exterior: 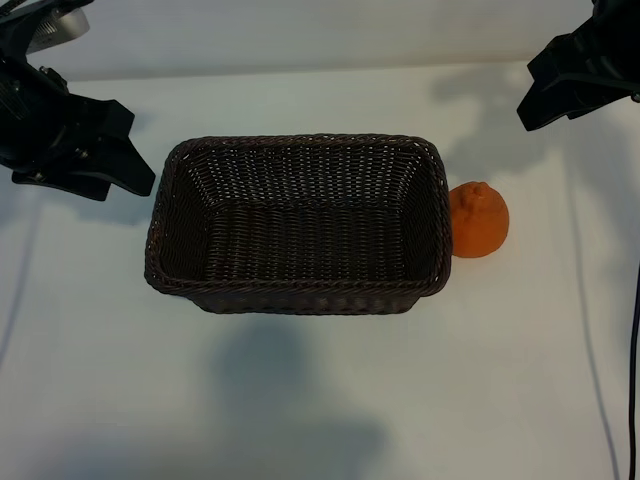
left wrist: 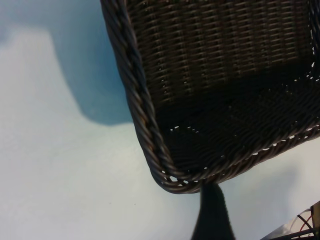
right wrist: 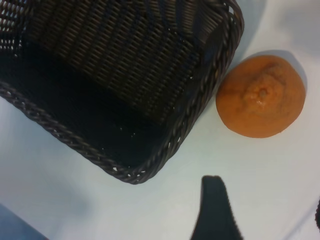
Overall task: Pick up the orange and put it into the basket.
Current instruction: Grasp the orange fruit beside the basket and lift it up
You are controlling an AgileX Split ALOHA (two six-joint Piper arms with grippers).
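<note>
From my station I see a plain white table [exterior: 320,400] filling the exterior view, with soft grey shadows on it: one broad patch near me below the basket [exterior: 300,225], fainter ones at the far right corner. Thin dark cables [exterior: 590,360] trail along the table at the right edge, and a faint shadow line at the left. The basket, dark brown wicker, sits in the middle of the table with nothing in it. The orange [exterior: 479,219] rests on the table just beside the basket's right end wall, stem knob up, outside the rim. My left gripper [exterior: 95,160] hangs over the table off the basket's far left corner, its jaws standing apart and holding nothing. My right gripper [exterior: 570,85] hangs at the far right, above and beyond the orange, jaws likewise parted and empty.
</note>
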